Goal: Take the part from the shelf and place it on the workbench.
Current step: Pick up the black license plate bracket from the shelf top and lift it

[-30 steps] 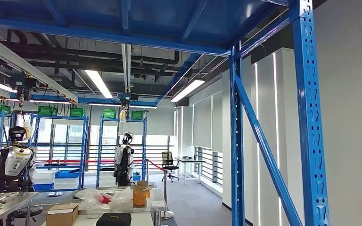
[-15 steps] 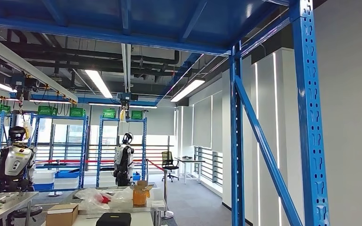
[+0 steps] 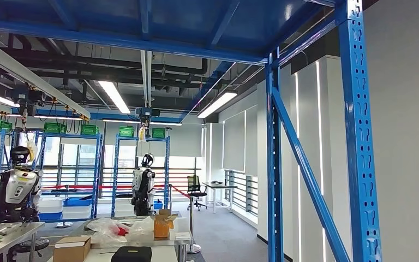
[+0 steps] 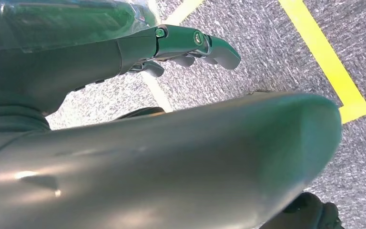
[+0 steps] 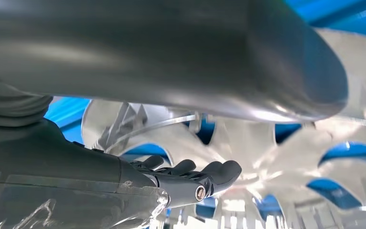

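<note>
In the right wrist view my right hand (image 5: 76,167) reaches toward a silver metal part (image 5: 286,143) with rounded lobes and cut-outs. The thick thumb stands apart from the dark fingers (image 5: 190,179), which are stretched out and not closed on the part. Blue shelf surface (image 5: 336,191) shows through the part's openings. My left hand (image 4: 171,143) hangs over grey carpet, its fingers (image 4: 200,45) straight and holding nothing. The head view looks out past the blue shelf upright (image 3: 357,136).
Yellow floor tape (image 4: 331,62) crosses the carpet under my left hand. Far across the hall stand two other robots (image 3: 16,188) (image 3: 143,185), blue racks with green bins (image 3: 54,128), and tables (image 3: 158,254) with boxes and bags.
</note>
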